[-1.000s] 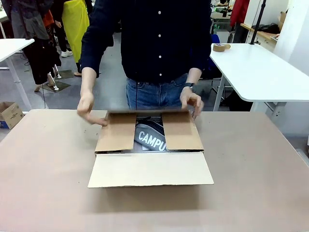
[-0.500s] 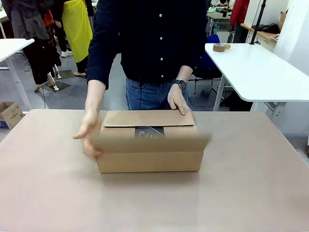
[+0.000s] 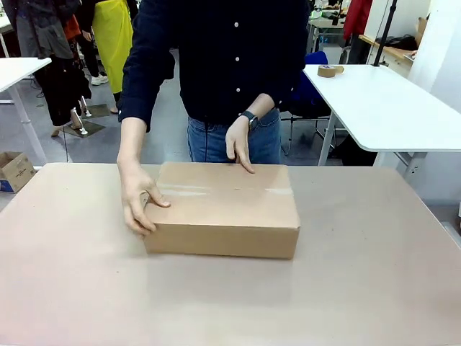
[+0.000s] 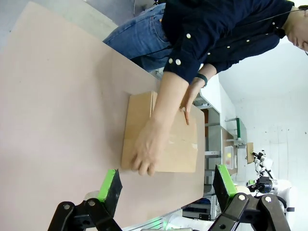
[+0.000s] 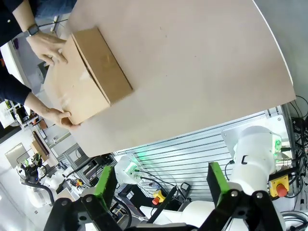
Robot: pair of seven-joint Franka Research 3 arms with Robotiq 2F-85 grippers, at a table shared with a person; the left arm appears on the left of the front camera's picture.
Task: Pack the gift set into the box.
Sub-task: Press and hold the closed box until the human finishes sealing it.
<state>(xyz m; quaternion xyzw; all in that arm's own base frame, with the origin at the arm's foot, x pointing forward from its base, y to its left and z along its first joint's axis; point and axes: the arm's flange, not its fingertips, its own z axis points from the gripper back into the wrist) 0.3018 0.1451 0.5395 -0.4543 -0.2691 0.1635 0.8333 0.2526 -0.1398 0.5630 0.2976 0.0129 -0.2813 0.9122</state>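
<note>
The brown cardboard box (image 3: 223, 209) sits on the middle of the table with all its flaps folded flat. The gift set is hidden inside it. A person at the far side has one hand (image 3: 138, 204) on the box's left end and the other hand (image 3: 238, 148) resting on the lid's far edge. In the left wrist view, my left gripper (image 4: 167, 183) is open, high above the table and well clear of the box (image 4: 180, 144). My right gripper (image 5: 160, 185) is open too, off the table's near edge, with the box (image 5: 91, 72) far from it.
The brown table top (image 3: 360, 274) lies bare around the box. A white side table (image 3: 389, 108) with a roll of tape (image 3: 330, 71) stands at the back right. A small printed carton (image 3: 14, 171) is on the floor at the left.
The person folded the near and far flaps down, covering the grey pouch. Their hands moved from the flaps to the closed lid and left end.
</note>
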